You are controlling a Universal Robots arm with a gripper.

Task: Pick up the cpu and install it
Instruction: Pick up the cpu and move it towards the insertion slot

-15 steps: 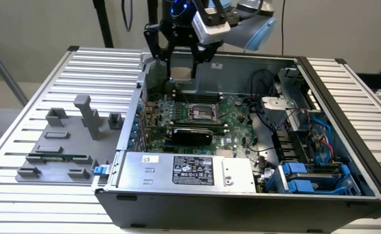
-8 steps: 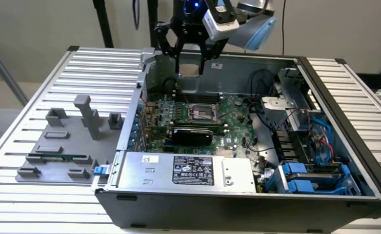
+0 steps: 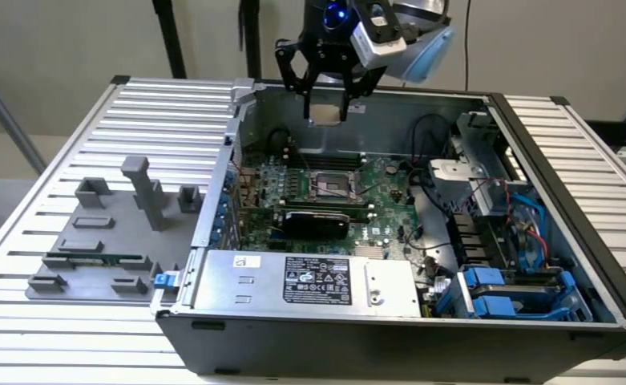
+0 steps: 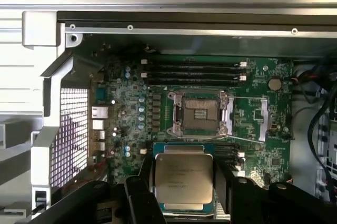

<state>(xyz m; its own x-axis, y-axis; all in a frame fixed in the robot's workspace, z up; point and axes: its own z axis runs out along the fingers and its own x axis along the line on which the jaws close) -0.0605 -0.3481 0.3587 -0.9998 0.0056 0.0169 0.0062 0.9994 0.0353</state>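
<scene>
The cpu (image 4: 183,179), a flat square chip with a silver-grey top and pale rim, sits between my gripper's (image 4: 184,184) black fingers (image 4: 143,184). In the exterior view my gripper (image 3: 327,111) hangs above the back of the open computer case (image 3: 398,337), shut on the cpu (image 3: 325,115), which shows as a small pale piece at its tips. The open socket (image 3: 334,186) on the green motherboard lies below and in front of it. In the wrist view the socket (image 4: 200,113) has its metal frame lifted and lies just beyond the held chip.
A power-supply box (image 3: 302,281) fills the case's near side. Blue drive bays (image 3: 505,293) and cables (image 3: 484,208) crowd the exterior view's right. A grey fixture tray (image 3: 110,233) holding a green memory stick (image 3: 98,259) lies outside the case on the slatted table.
</scene>
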